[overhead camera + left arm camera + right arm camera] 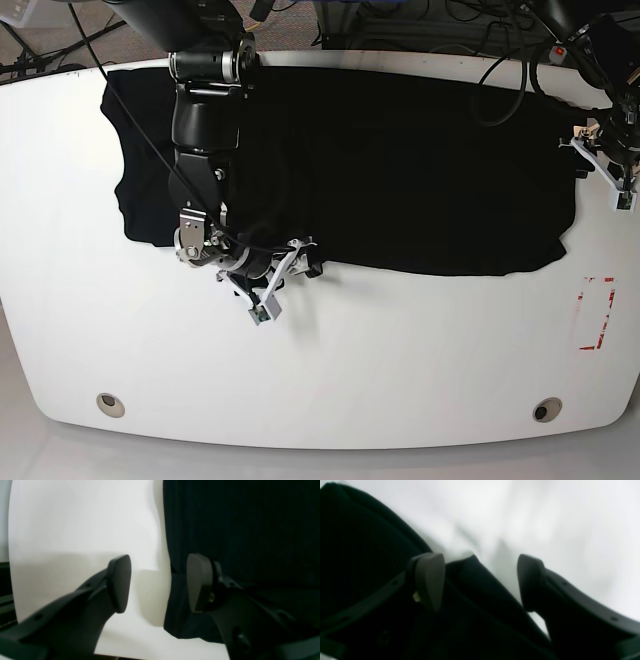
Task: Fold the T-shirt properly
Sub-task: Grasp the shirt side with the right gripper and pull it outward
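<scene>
My left gripper (158, 583) and right gripper (480, 582) gape, each straddling the T-shirt (400, 170) hem, gripping nothing.

T-shirt (400, 180) is lying across upper half of table (330, 370), spanning left to right. Right gripper (285, 270) is sitting over its lower edge, left of centre. Left gripper (600, 165) is hanging at far right, beside the shirt's right edge.

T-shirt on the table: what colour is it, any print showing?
Plain black T-shirt, no print visible; clearest in the base view.
</scene>
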`<state>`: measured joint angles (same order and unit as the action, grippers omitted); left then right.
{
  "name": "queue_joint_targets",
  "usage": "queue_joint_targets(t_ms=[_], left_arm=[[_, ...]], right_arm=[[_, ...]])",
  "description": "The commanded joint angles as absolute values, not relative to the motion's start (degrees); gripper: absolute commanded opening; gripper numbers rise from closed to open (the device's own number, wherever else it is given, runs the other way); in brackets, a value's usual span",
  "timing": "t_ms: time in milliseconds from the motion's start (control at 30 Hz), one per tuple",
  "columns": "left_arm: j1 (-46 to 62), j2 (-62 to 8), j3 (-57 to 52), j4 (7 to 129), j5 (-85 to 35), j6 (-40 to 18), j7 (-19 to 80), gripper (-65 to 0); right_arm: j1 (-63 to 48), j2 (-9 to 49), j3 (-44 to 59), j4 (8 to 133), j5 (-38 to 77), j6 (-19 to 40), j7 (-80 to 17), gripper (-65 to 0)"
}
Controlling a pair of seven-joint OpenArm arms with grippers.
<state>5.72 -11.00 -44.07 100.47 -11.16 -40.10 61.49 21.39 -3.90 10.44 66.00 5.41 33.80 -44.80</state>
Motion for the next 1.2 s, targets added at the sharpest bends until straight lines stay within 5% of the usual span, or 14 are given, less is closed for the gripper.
queue_joint_targets(t_ms=[0, 200, 467, 800, 1167], left_arm=[[5.14, -11.91, -44.18, 101.23, -11.47, -40.00, 60.62, -32.5], [5.14, -12.09, -44.09, 101.23, -11.47, -40.00, 60.62, -32.5], [5.14, -12.18, -44.09, 101.14, -11.47, -40.00, 60.62, -32.5], [5.23, -12.26, -40.75, 99.47, -11.47, -40.00, 60.62, -32.5], [0.22, -9.19, -36.79, 97.54, -9.19, -40.00, 60.53, -32.5]], right_arm=[[24.66, -3.47, 10.33, 61.05, 5.58, 31.34, -39.52, -21.4], [24.57, -3.38, 10.24, 57.19, 5.76, 29.93, -37.23, -24.6], [24.40, -3.47, 10.24, 57.45, 6.11, 30.37, -37.41, -65.0], [22.90, -3.30, 10.24, 76.18, 6.11, 30.64, -45.49, -65.0], [23.16, -1.80, 10.15, 80.40, 6.20, 30.73, -46.64, -65.0]])
